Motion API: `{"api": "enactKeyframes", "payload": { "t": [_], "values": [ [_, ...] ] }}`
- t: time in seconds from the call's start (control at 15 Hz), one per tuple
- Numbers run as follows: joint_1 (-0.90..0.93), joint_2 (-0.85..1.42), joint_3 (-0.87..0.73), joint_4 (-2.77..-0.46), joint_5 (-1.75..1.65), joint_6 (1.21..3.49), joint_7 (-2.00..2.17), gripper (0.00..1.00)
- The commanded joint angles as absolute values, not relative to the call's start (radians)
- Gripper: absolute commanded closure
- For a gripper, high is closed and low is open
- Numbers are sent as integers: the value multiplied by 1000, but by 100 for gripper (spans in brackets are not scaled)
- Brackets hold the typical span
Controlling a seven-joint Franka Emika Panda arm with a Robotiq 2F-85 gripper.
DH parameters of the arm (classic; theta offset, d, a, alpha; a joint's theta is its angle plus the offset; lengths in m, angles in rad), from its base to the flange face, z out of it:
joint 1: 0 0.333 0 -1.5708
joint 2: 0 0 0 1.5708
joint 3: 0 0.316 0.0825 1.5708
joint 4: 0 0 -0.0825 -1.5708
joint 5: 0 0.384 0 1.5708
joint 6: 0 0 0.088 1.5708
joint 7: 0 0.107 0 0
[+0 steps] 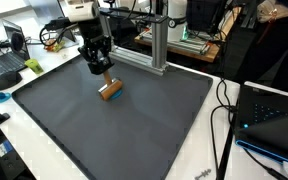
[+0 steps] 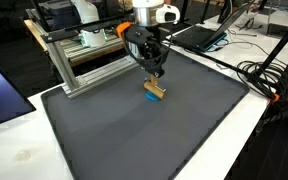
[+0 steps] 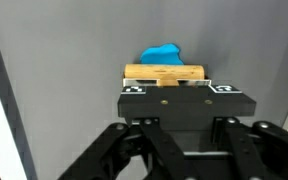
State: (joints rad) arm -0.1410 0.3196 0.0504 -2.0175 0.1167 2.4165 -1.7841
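Single arm over the table (image 2: 9,150), pincer (image 1: 104,76) pointing down near the back part of a dark grey mat (image 1: 114,135). The pincer is about half open, and its tips sit right at a small wooden roller (image 1: 110,90), apparently clamped on it. The fingertips themselves are hidden behind the pincer body in the wrist view, so the contact cannot be read exactly.

The wooden roller lies flat-ish and slightly angled, at or just above the mat surface; I cannot tell whether it is lifted. In the wrist view it runs crosswise just past the pincer's end. A blue piece (image 3: 162,54) touches the roller on its far side, and in an exterior view it peeks out low beside the roller.

An aluminium frame (image 1: 156,45) stands on the mat's rear edge, near the arm. An open laptop (image 1: 6,62) sits off one side of the mat. Black cables (image 1: 224,115) trail over the white table edge on the opposite side.
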Motion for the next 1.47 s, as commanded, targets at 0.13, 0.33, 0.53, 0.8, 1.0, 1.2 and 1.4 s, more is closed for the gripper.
{"api": "enactKeyframes", "payload": {
  "t": [0.13,0.33,0.53,0.8,1.0,1.2,1.4],
  "values": [
    [-134,319,11,-2083,63,2428,-1669,78],
    [-134,318,3,-2084,54,2420,-1621,78],
    [-136,319,-1,-2084,49,2412,-1591,78],
    [-135,323,-3,-2076,39,2397,-1556,78],
    [-135,323,-5,-2074,31,2388,-1526,78],
    [-134,323,-7,-2071,20,2376,-1493,78],
    [-132,322,-10,-2068,5,2363,-1461,78]
  ]
}}
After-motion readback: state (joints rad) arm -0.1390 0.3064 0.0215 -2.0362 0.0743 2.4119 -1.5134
